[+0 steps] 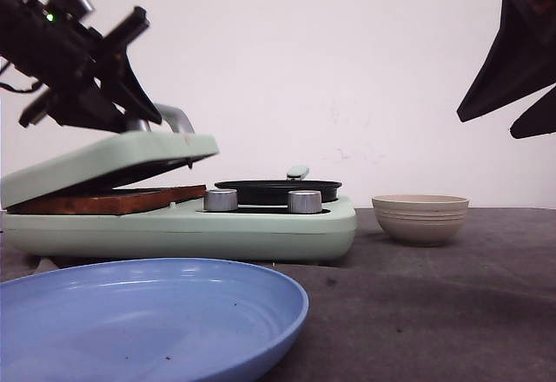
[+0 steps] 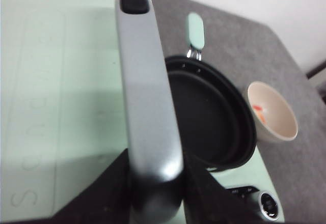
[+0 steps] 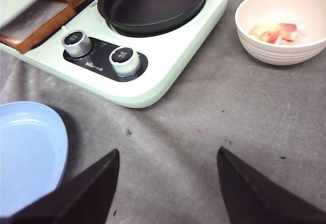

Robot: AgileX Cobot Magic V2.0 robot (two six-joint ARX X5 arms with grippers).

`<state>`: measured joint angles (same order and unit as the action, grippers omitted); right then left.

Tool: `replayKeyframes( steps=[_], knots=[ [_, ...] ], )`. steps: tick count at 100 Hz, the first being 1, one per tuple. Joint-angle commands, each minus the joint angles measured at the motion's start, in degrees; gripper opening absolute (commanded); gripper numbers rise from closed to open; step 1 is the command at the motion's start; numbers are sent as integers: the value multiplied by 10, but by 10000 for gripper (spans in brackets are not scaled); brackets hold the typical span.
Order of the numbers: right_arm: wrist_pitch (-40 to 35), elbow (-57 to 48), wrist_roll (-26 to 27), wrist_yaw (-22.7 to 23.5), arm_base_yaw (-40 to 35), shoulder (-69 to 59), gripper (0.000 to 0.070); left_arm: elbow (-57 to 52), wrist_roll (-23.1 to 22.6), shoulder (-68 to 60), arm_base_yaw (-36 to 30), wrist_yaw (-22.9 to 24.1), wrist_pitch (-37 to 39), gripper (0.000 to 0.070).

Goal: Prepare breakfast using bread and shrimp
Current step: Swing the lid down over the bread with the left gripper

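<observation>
Left gripper (image 2: 155,183) clamps the lid handle (image 2: 147,96); lid (image 1: 104,161) half-raised over bread (image 1: 113,200).
I see my right gripper (image 3: 168,183) spread wide, raised (shrimp (image 3: 275,31) in bowl (image 3: 285,51)).

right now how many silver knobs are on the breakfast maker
2. Both sit side by side on the front panel of the breakfast maker, just in front of the black pan: one knob nearer the bread, the other knob toward the bowl. None seem hidden.
</observation>
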<state>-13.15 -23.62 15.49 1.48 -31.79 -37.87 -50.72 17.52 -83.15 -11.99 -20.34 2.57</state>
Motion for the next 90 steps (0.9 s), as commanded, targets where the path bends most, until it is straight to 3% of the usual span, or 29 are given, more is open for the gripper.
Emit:
replayKeyframes(
  steps=[1, 48, 58, 74, 90],
  knots=[
    [2, 0, 8, 0, -3, -2, 369, 22, 8, -38, 16, 60, -65, 3],
    [-11, 0, 16, -1, -3, -2, 369, 18, 7, -77, -7, 83, -51, 8],
    [-11, 0, 19, -1, -3, -2, 369, 9, 7, -76, -7, 80, -59, 131],
    [-11, 0, 21, 0, -3, -2, 369, -10, 8, -69, -7, 66, -61, 444],
    [-11, 0, 22, 0, -3, -2, 369, -42, 11, -59, -7, 52, -79, 519]
  ],
)
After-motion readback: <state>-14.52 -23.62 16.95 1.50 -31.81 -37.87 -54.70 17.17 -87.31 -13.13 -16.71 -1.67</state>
